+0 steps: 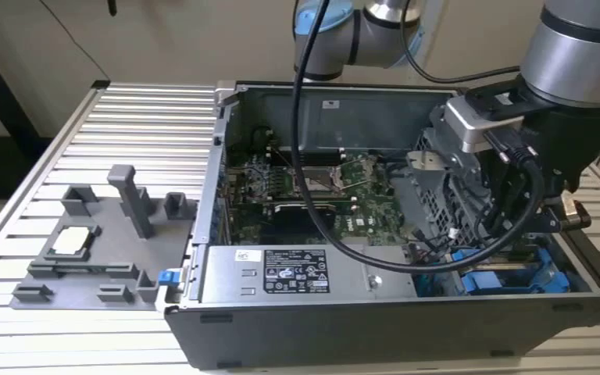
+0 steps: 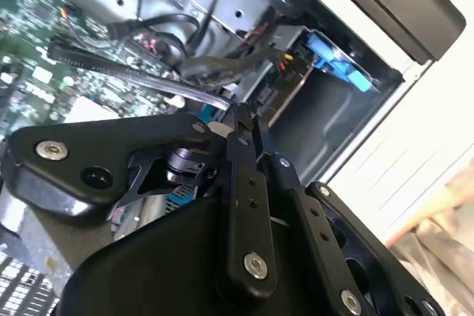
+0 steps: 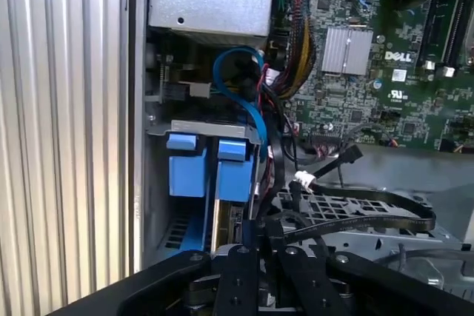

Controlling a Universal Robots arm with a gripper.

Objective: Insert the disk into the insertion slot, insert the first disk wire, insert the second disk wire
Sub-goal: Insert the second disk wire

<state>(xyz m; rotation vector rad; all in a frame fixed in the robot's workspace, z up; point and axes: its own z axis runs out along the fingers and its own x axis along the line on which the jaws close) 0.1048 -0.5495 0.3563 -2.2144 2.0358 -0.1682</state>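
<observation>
**Disk seated in bay; wire work in hand**

I read my gripper as clenched, apparently pinching a wire end, though I cannot confirm it. Just beyond it, the disk sits in the insertion slot. I judge squared alignment essential before pressing. The computer case rests on a slatted aluminium table.

The power-supply box carries a large black label with dense white print and a row of small marks, too fine to read in the exterior view. A smaller white sticker sits just beside it. Another white sticker is on the case's inner wall. In the first wrist view the green motherboard bears a white printed logo, a small white sticker and a certification mark.
</observation>
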